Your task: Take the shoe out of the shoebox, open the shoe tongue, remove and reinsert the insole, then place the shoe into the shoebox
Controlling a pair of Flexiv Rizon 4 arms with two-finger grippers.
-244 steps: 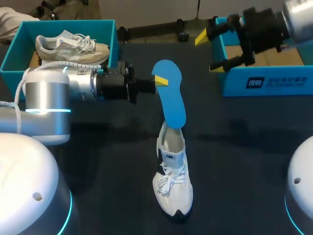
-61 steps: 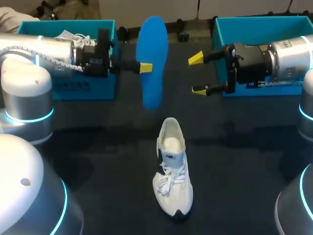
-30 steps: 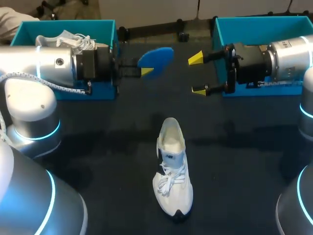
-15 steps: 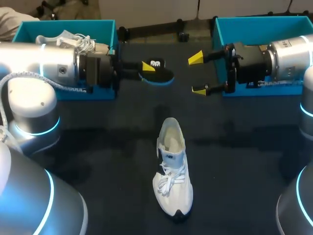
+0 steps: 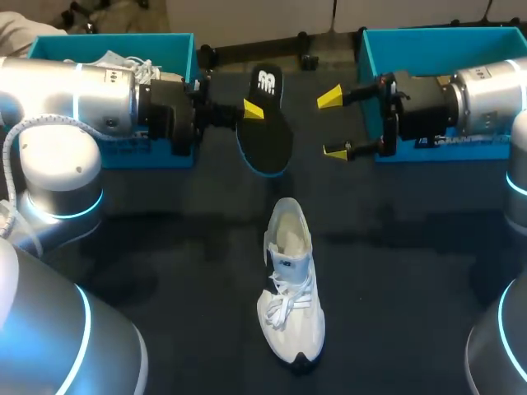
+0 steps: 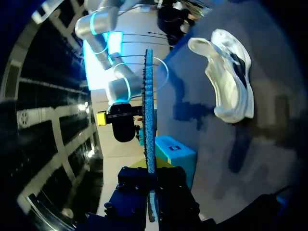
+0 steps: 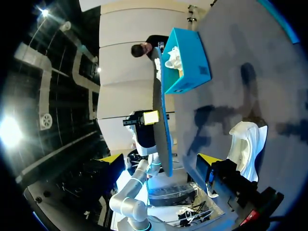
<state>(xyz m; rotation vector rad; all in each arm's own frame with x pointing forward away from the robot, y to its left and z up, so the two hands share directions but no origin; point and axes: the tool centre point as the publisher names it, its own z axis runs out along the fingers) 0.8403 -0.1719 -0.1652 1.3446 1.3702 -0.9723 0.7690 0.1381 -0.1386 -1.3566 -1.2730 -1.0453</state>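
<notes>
My left pincer (image 5: 251,109), clenched on the black-topped blue foam insole (image 5: 269,136), has rolled it black face up, raised beyond the heel of the white mesh lace-up shoe (image 5: 291,284) standing on the dark counter (image 5: 165,247). A handover to my right pincer looks next. My right pincer (image 5: 332,123) hangs released, beyond the shoe to its right.

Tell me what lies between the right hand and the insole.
Nothing. The head view shows only bare table in the gap between the open right hand and the insole.

Noting my left arm (image 5: 78,90) and right arm (image 5: 494,95): silver barrels, glowing cyan joint rings, black wrists, white cable (image 5: 20,141) on left, right gripper (image 5: 333,124) yellow-tipped.
</notes>
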